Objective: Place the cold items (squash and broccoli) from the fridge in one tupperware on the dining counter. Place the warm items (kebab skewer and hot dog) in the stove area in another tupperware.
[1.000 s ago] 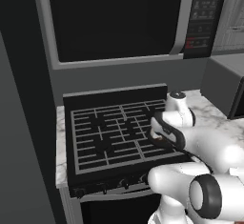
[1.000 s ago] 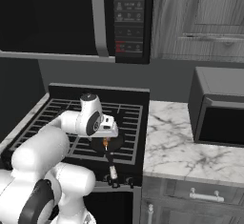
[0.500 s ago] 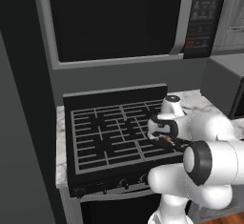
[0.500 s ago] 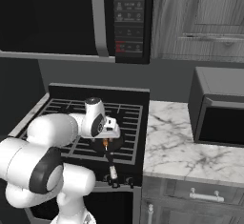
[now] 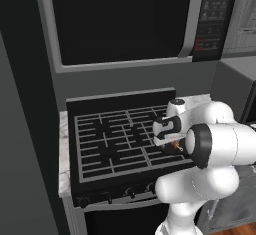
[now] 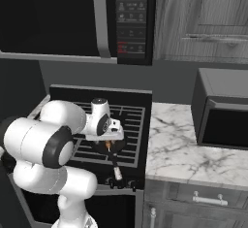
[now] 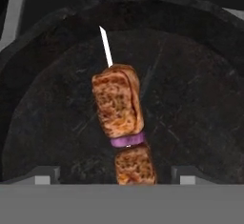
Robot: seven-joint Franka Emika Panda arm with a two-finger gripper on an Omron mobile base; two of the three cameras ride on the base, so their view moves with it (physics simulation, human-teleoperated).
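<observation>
A kebab skewer (image 7: pixel 119 108) with browned meat chunks, a purple onion slice and a white stick lies in a dark round pan (image 7: pixel 190 99) on the stove's right front burner. My gripper (image 7: pixel 116 174) hangs straight above it, open. One fingertip (image 7: pixel 45 173) stands on each side of the lower meat chunk without touching it. From the base views the hand (image 5: pixel 167 131) points down at the pan (image 6: pixel 116 147), and the kebab (image 6: pixel 109 144) shows just below the gripper (image 6: pixel 109 141).
The pan's handle (image 6: pixel 117 169) sticks out over the stove's front edge. Black grates (image 5: pixel 115 141) cover the cooktop and a microwave (image 5: pixel 125 19) hangs overhead. A marble counter (image 6: pixel 184 149) with a black boxy appliance (image 6: pixel 223 115) lies to the right.
The arm's elbow has moved up in the base views, while the hand has stayed over the pan and sunk a little toward the kebab.
</observation>
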